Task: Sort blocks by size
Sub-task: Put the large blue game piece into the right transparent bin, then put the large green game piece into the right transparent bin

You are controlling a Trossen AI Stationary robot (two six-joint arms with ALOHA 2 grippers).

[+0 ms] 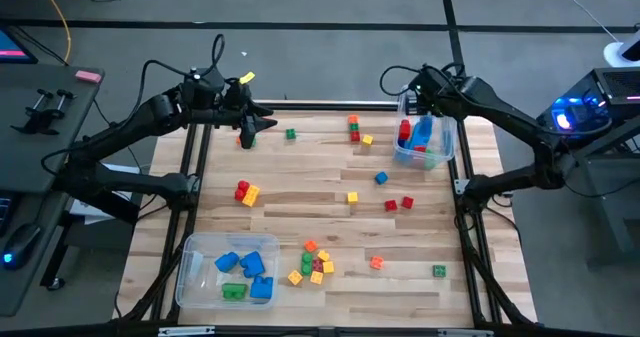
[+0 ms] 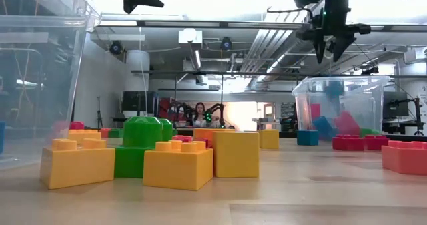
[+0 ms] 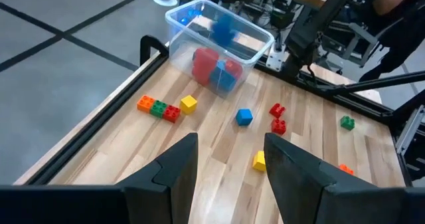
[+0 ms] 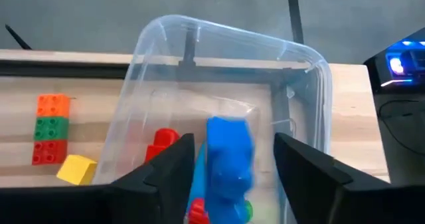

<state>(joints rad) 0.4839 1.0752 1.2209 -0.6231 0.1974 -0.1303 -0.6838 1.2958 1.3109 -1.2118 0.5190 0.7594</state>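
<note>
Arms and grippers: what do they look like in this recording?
Both arms, left and right, are dark, jointed, tubular links with black cables looping off them near the wrists. Each gripper, left and right, ends in two dark, flat, wedge-shaped fingers. A small green light glows on the right arm in the low view. No other markings are legible.

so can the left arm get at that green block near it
Probably yes. The left fingers hang open above the table's far edge, empty, and the green block lies alone on bare wood just beside them, with nothing between.
</note>
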